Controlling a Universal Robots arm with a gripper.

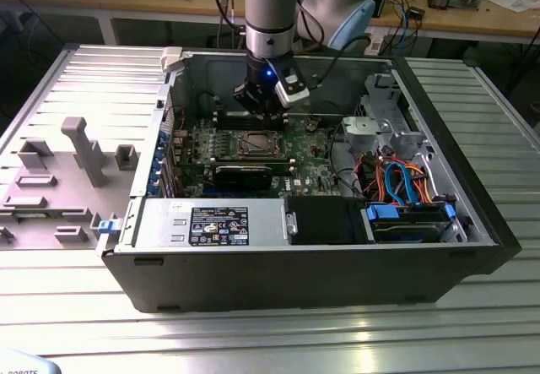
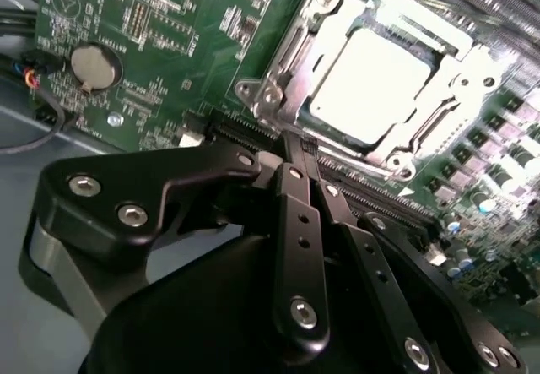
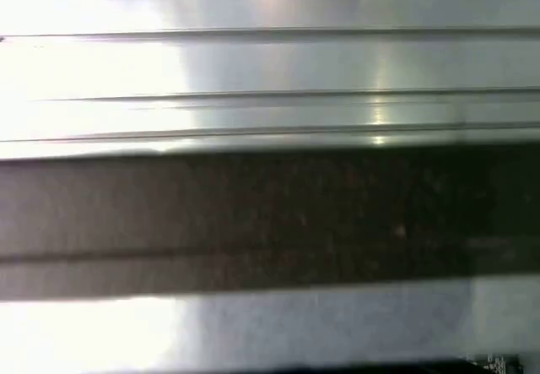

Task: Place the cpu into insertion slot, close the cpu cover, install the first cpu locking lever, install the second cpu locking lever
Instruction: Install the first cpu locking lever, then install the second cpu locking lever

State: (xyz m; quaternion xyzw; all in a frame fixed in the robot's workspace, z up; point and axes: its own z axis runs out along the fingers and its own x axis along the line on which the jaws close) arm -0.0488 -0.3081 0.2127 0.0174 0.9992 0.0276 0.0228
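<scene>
The open computer case [image 1: 439, 121] lies on the ribbed worktop [image 1: 253, 332]. On its green board [image 2: 160, 45] the cpu [image 2: 371, 78] sits in the insertion slot [image 1: 256, 144], with the cover [image 2: 291, 57] down around it. The hand [image 2: 297, 150] – fingers pressed together – hangs at the slot's edge; a sideways slip there could scrape the board.

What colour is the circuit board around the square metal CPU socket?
Green circuit board, dotted with small components; the second wrist view shows it best.
</scene>
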